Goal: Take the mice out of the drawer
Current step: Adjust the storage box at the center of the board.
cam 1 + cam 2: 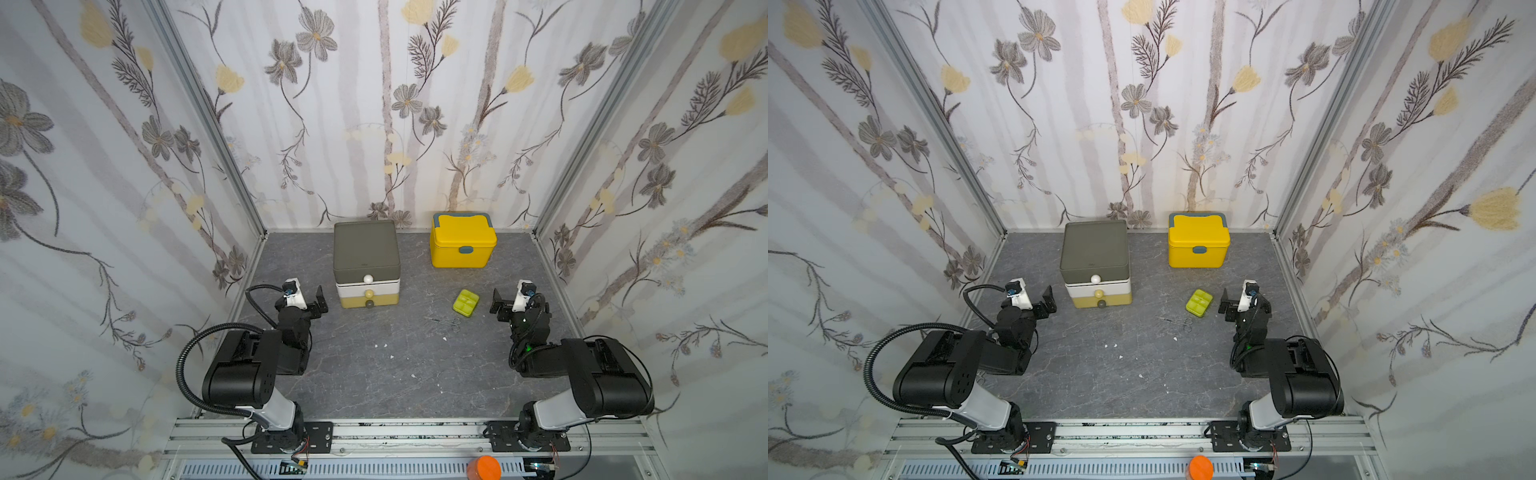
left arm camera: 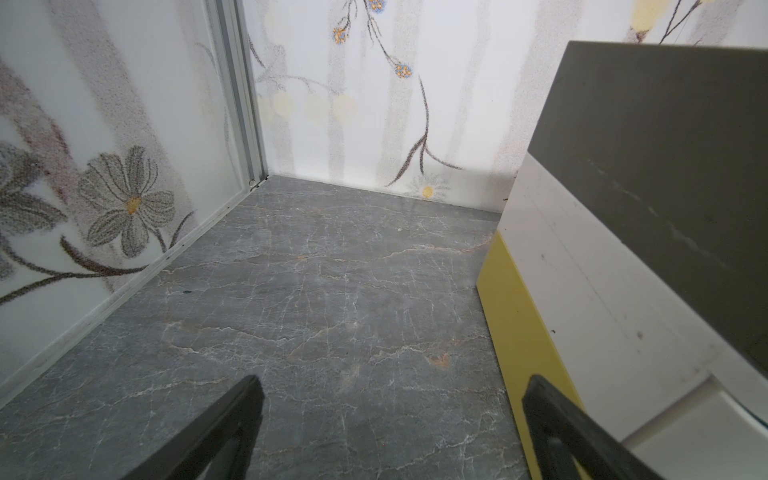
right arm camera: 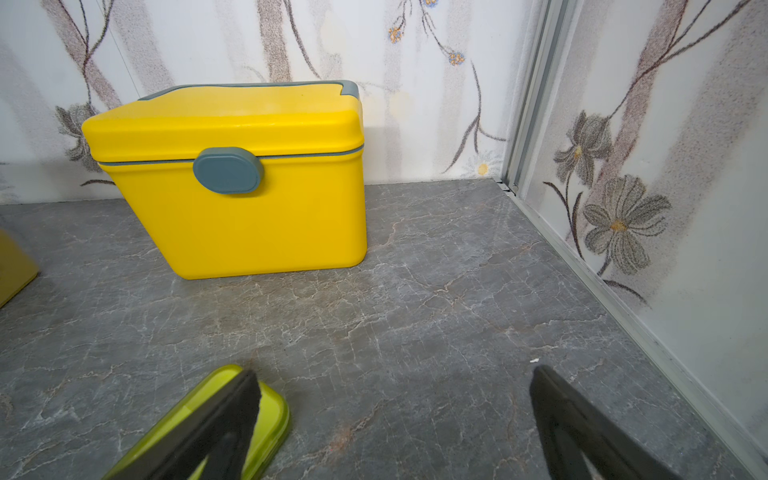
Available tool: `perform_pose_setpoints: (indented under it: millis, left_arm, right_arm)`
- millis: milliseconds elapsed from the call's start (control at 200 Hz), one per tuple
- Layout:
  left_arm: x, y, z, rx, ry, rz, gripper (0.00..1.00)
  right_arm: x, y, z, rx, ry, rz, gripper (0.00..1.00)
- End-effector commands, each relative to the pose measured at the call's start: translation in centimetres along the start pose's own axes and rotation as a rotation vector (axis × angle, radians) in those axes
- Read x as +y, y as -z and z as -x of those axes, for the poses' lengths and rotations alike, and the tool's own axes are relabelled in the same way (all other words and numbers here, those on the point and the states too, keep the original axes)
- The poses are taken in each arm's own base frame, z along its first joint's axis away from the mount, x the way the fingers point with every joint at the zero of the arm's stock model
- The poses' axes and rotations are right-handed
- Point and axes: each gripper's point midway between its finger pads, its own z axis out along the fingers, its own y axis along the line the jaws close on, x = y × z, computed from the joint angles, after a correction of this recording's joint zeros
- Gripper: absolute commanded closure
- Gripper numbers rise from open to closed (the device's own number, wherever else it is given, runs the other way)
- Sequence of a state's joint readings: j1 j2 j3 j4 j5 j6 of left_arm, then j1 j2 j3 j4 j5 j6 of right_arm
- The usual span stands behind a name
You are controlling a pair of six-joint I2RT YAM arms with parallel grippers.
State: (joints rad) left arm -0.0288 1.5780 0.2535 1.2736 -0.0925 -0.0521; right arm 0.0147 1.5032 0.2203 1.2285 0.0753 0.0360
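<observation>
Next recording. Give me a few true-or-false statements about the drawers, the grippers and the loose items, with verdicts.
1. All three drawers of the stacked grey, white and yellow drawer unit are shut. True.
2. A black computer mouse lies on the grey marbled table. False: no mouse is in view.
3. The left gripper holds the lime-green compartmented pill box. False: it is open and empty; the box lies beside the open right gripper.
4. The yellow plastic box with the grey-blue latch has its lid closed. True.
</observation>
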Motion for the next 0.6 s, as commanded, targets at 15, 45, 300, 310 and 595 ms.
perform_pose_setpoints:
  millis: [15,45,300,310,595]
  left_arm:
    - [0.0,-0.1,0.7,-0.024,-0.004,-0.001,0.0]
    - [0.0,-0.1,0.7,-0.02,-0.002,0.001,0.0]
    - [0.0,0.6,4.2,-0.03,0.02,0.024,0.0]
    - [0.1,0.7,4.3,-0.034,0.024,0.029,0.0]
    - [2.6,3.2,9.0,-0.122,0.296,0.16,0.0]
  right_arm:
    - [0.4,0.4,1.0,-0.046,0.001,0.024,0.0]
    - [0.4,0.7,1.3,-0.061,0.0,0.026,0.01]
    - [-0.6,3.1,3.4,-0.119,-0.035,-0.024,0.01]
    - [-0.6,3.0,3.5,-0.114,-0.037,-0.025,0.01]
    - [-2.0,2.5,5.3,0.03,-0.363,-0.122,0.0]
